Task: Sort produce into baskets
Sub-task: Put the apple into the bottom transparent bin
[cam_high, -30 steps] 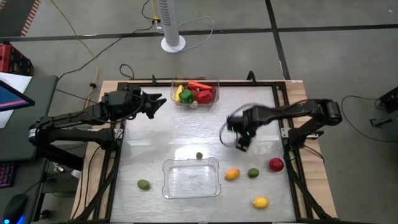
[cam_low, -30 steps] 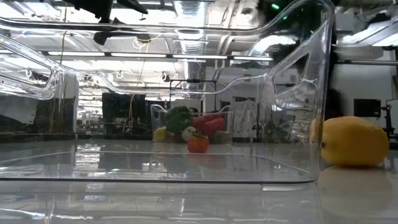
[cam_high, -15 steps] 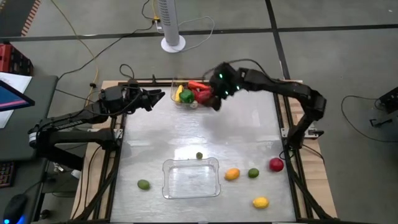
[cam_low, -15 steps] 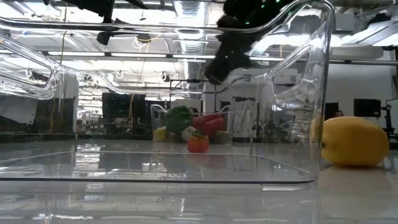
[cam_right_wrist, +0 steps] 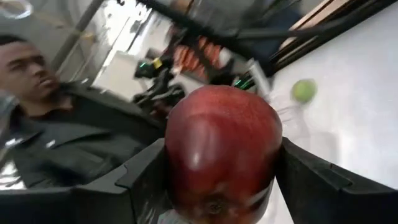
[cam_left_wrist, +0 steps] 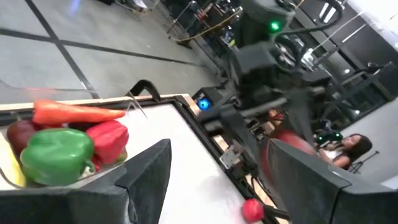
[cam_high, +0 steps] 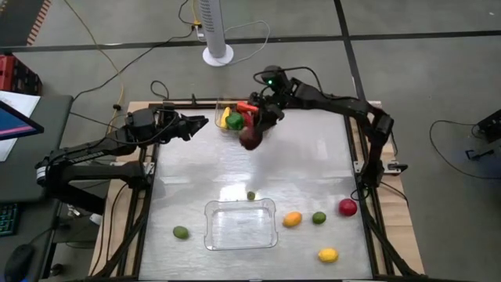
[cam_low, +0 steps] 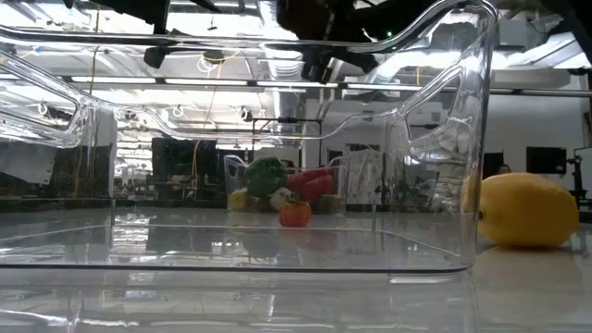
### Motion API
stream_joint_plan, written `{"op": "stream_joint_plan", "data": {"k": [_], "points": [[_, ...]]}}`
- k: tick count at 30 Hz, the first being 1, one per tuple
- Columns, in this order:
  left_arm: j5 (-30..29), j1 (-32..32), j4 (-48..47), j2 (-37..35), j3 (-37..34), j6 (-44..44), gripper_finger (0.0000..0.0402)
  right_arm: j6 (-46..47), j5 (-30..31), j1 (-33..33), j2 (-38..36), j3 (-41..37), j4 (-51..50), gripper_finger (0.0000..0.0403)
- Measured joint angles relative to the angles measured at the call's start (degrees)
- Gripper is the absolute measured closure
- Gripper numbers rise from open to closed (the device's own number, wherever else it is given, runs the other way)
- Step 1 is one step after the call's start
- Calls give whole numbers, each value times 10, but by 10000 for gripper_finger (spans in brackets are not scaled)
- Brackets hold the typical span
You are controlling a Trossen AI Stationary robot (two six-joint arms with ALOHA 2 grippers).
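Two fingers of the right gripper [cam_high: 252,135] clamped a dark red apple [cam_right_wrist: 221,149] beside the far basket [cam_high: 270,124], probably to drop it there. The left gripper [cam_high: 197,125] waited open near that basket.

- From overhead we see even, bright light and a dull sheen across the table [cam_high: 313,168], with soft, faint shadows.
- In the low view, ceiling strip lights glare through the near clear bin [cam_low: 277,139], whose curved walls warp the room behind it.
- The background in the right wrist view is smeared by motion blur.
- In the left wrist view the green pepper [cam_left_wrist: 59,152] is soft, and the background is hazy.
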Motion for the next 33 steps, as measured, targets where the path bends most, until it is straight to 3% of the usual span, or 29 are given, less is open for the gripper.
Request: {"op": "stream_joint_plan", "data": {"k": [5,15,21,24,28,33], "points": [[3,0,-8,0,0,0,150,7,6,39,-2,0,-4,116],[70,-22,-17,0,0,20,150,45,179,193,-15,0,-28,116],[95,-120,-47,-6,0,15,150,61,289,291,-35,0,-86,116],[56,-196,-79,-21,0,10,150,18,359,325,-41,0,-171,116],[-55,-309,-102,-55,0,-16,150,-27,484,357,-45,0,-303,116],[-223,-450,-109,-66,0,-42,150,-20,604,394,-46,-26,-313,116]]}}
